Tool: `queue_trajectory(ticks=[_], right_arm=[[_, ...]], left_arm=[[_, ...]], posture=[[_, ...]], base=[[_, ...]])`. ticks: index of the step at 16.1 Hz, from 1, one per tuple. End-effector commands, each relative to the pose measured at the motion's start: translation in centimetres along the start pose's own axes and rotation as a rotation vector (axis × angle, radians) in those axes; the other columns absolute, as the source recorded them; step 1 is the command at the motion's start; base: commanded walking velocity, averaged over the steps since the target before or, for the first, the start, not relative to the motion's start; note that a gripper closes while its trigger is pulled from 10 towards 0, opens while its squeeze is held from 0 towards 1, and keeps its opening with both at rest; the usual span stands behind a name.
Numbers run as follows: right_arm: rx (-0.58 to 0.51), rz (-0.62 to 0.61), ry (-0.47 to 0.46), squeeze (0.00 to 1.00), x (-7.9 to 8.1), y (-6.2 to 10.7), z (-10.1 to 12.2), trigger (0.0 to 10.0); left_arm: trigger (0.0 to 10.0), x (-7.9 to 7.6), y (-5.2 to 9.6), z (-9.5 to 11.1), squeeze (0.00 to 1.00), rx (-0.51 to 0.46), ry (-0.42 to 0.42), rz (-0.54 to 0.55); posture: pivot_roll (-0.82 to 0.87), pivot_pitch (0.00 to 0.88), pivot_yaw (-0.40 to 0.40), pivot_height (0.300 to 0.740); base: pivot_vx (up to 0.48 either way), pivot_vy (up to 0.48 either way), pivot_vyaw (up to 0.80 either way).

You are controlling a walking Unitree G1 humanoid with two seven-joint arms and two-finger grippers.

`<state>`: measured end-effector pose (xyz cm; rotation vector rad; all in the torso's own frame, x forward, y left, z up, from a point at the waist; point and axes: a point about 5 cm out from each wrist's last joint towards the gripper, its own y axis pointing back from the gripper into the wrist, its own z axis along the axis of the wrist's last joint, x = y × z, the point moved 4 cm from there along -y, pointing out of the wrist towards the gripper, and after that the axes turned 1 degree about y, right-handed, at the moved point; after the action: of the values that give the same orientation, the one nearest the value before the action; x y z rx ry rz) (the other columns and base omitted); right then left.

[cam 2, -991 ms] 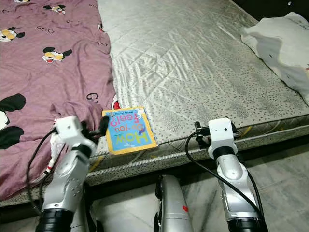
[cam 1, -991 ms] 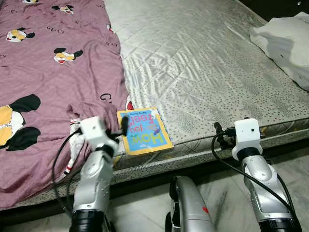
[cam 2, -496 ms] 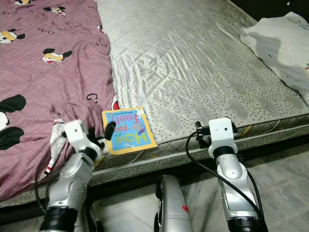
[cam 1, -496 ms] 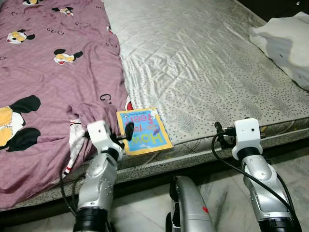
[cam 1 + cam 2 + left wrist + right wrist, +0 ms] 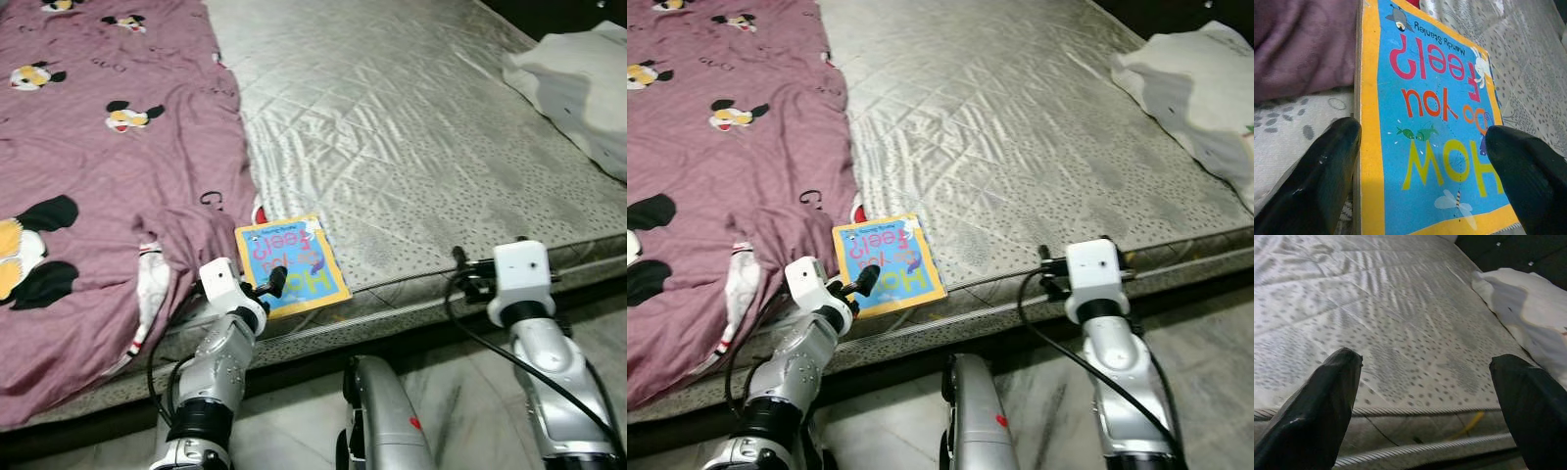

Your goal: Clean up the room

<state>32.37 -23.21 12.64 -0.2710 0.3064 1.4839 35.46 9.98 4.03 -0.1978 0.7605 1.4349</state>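
The left claw (image 5: 1415,161) has dropped in low, fingers spread wide astride the near edge of the yellow-bordered blue picture book (image 5: 290,262) at the mattress (image 5: 421,127) edge. Grasp step: next, close. Right claw (image 5: 1425,396) waits, wide too.

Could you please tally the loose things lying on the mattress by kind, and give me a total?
Books: 1, the yellow-bordered book at the near edge, with the left claw open around it.
Purple cartoon-print sheets: 1, the sheet over the mattress's left side.
White pillows: 1, the pillow at the far right.
Total: 3.
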Motion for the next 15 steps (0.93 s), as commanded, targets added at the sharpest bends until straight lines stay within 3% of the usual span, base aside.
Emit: queue_trajectory(ticks=[1,6,10,15], right_arm=[[0.006,-0.008,0.004,0.0,-0.5,0.2,-0.1,10.0],[-0.008,0.017,0.001,0.0,0.5,-0.2,0.5,10.0],[-0.005,0.007,0.002,0.0,0.2,-0.2,0.3,10.0],[-0.016,0.009,-0.004,0.0,0.7,-0.5,0.7,10.0]], left_arm=[[10.0,0.1,0.0,-0.7,0.0,0.033,0.014,0.016],[10.0,1.9,0.5,0.2,0.0,0.007,0.002,0.078],[10.0,2.8,0.9,0.8,0.0,-0.009,-0.016,0.123],[10.0,3.6,0.3,-0.2,0.0,0.054,-0.05,0.134]], posture=[[-0.25,0.141,-0.039,0.547],[-0.23,0.136,-0.038,0.547],[-0.22,0.133,-0.03,0.547],[-0.22,0.122,-0.032,0.547]], base=[[0.0,0.0,0.0],[0.0,0.0,0.0],[0.0,0.0,0.0],[0.0,0.0,0.0]])
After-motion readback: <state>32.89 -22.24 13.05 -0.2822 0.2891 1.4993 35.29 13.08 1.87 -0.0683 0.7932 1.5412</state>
